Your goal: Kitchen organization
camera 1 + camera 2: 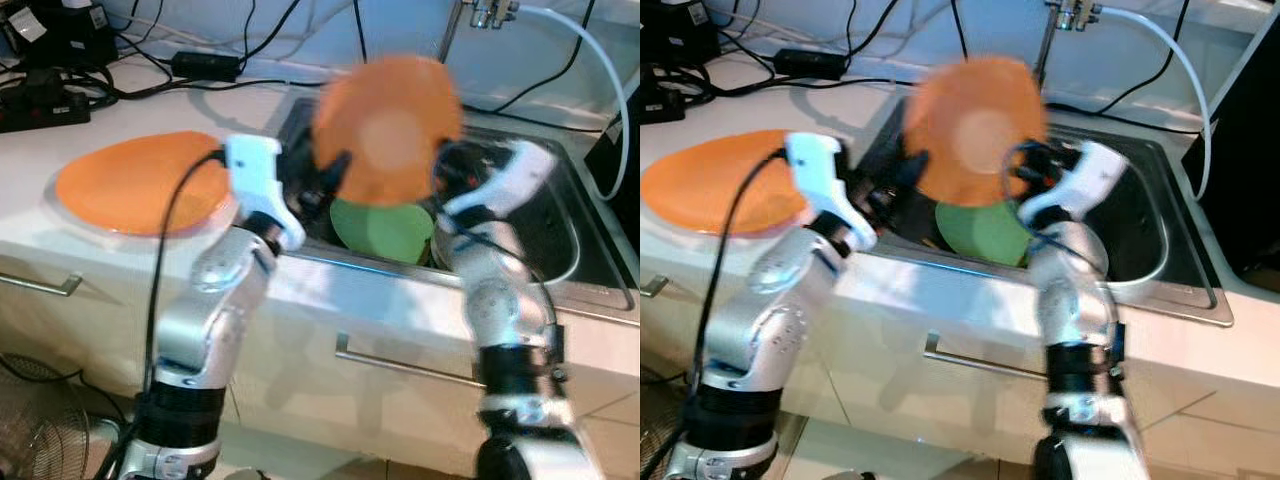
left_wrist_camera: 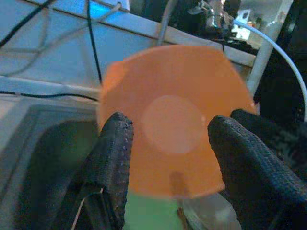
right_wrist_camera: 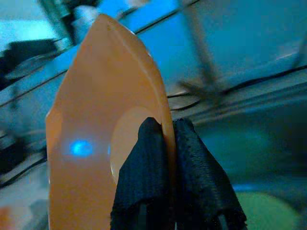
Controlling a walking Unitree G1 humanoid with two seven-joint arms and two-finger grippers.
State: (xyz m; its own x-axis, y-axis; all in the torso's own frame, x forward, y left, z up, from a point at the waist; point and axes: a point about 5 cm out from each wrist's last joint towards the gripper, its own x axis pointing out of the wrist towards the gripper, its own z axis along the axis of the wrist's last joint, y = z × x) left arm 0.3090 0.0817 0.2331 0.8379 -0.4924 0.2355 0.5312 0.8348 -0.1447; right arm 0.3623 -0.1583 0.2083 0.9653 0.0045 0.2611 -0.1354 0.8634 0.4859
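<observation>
Pinching orange plate w/ right gripper over sink.

Two silver metallic arms with black joint bands are seen, each capped by a white wrist housing. A black cable is looped along the left arm. The black fingers are covered in a finely textured, knit-like material.

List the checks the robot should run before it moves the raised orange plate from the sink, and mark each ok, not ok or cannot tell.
1. Right gripper pinching the raised orange plate at its rim: ok.
2. Left gripper gripping the plate: not ok, fingers open either side of it.
3. Plate lifted above the green plate in the sink: ok.
4. Spot on the counter: an orange plate on the counter already lies there; stacking looks possible.
5. Plate dry: cannot tell.
</observation>
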